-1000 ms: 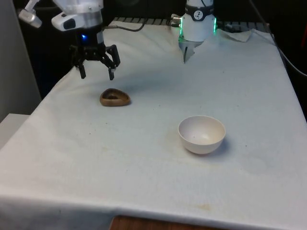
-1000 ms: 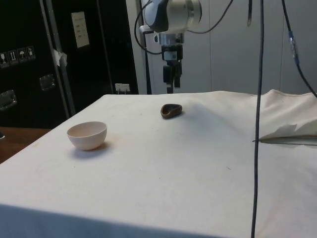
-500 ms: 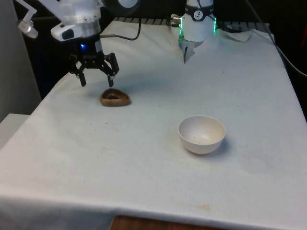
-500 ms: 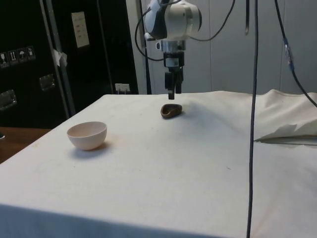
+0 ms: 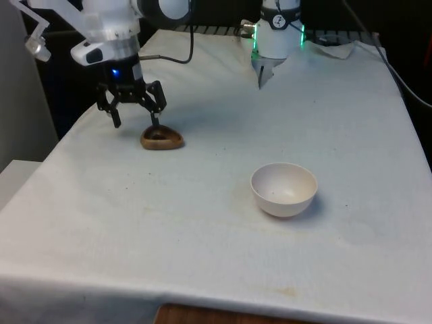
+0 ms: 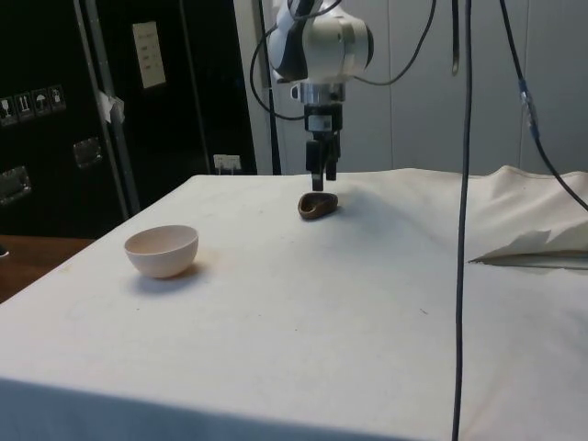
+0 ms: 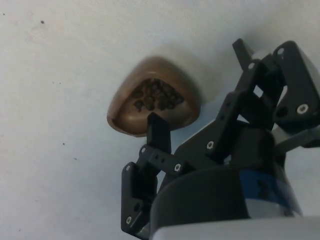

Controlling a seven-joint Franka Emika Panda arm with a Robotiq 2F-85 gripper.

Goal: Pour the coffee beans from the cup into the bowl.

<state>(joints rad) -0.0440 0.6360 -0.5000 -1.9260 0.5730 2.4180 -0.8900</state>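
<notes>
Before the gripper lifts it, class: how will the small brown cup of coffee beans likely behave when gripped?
The brown cup looks rigid, so it should hold its shape. It is shallow and open-topped, so a tilt may spill the coffee beans. Its rounded rim could slip between the open gripper fingers.

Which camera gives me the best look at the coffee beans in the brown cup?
The wrist view: it looks down into the cup, so the coffee beans show as a dark pile. The front view gives only a dark patch inside; the side view shows the cup's wall, no beans.
</notes>
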